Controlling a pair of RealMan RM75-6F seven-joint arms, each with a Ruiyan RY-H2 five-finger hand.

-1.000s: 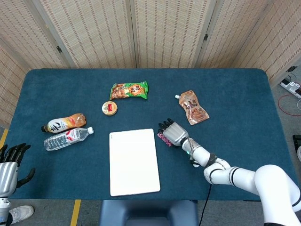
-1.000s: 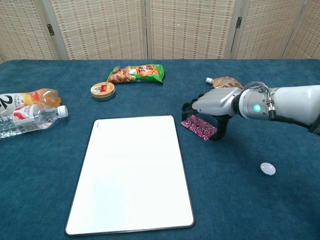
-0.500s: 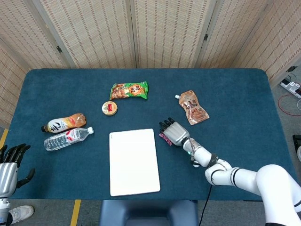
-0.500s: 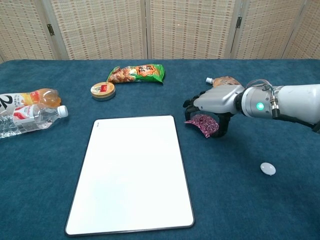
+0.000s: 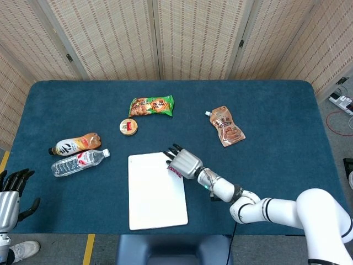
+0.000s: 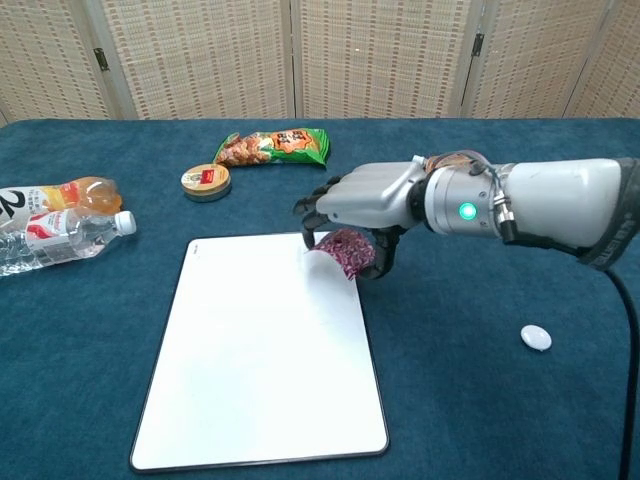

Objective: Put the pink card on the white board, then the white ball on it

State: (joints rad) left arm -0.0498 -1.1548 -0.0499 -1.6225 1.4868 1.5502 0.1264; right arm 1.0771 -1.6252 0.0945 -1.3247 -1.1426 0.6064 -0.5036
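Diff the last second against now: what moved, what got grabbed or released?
The right hand took hold of the pink card, lifted it off the cloth and carried it toward the robot's left; it now holds it over the white board's far right corner. The white ball, the left hand, the bottles, the snack bag, the round tin and the brown pouch stayed where they were.

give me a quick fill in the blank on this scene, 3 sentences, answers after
1. The right hand holds the pink card above the top right part of the white ____.
2. The white ball lies on the ____ table cover.
3. The round tin sits in front of the ____ snack bag.

Missing words: board; blue; green
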